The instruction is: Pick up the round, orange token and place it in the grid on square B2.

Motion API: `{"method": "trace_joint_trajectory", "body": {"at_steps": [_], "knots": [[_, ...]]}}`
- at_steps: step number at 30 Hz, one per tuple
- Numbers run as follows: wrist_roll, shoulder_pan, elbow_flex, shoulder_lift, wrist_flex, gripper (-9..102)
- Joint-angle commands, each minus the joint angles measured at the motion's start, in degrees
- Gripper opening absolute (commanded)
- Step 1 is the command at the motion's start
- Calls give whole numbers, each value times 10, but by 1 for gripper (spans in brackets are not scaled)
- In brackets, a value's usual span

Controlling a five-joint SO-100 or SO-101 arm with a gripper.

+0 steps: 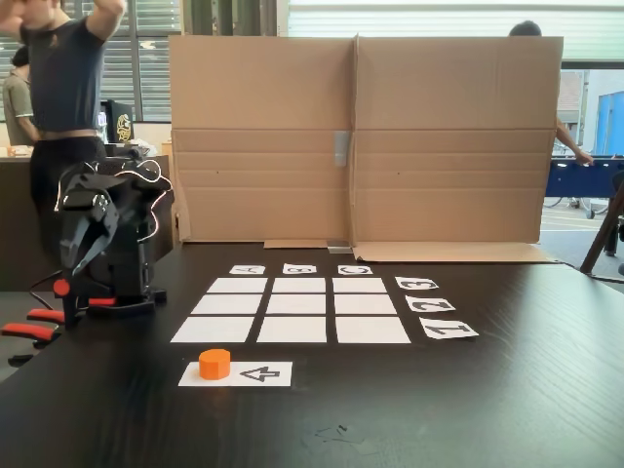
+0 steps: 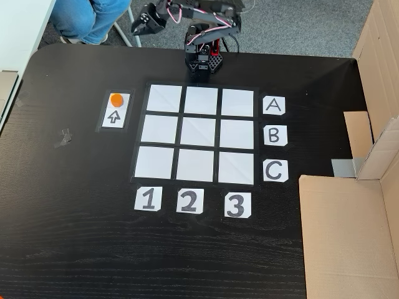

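While the arm sits folded at the tabletop [image 2: 75, 237] edge, its hand [image 2: 142, 23] hangs clear of everything, and it is shut. The token [image 2: 116, 99] rests on the arrow strip [image 2: 114, 116] beside the grid [image 2: 198, 133], well apart from square B2 [image 2: 198, 131].

labels [image 2: 273, 105]: A, B, C | labels [image 2: 148, 199]: 1, 2, 3 | white strip [image 2: 116, 111]: arrow sign

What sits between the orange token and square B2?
In the top-down fixed view, between the token and square B2 lie bare dark table and the grid's column-1 cells; nothing else.
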Motion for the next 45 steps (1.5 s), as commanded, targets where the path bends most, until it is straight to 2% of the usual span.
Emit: {"method": "trace_joint_trajectory", "body": {"at_steps": [1,11,14,19,24,27,35,45], "knots": [[-1,-12,-108,-77,41,-1],[-4,-51,-389,-312,175,0],[-6,-65,-475,-376,211,3],[-9,-93,-549,-455,250,28],[-18,-120,-600,-510,282,47],[-23,-145,-640,-533,307,54],[-11,-229,-649,-566,337,60],[-14,-265,-648,-659,337,62]]}}
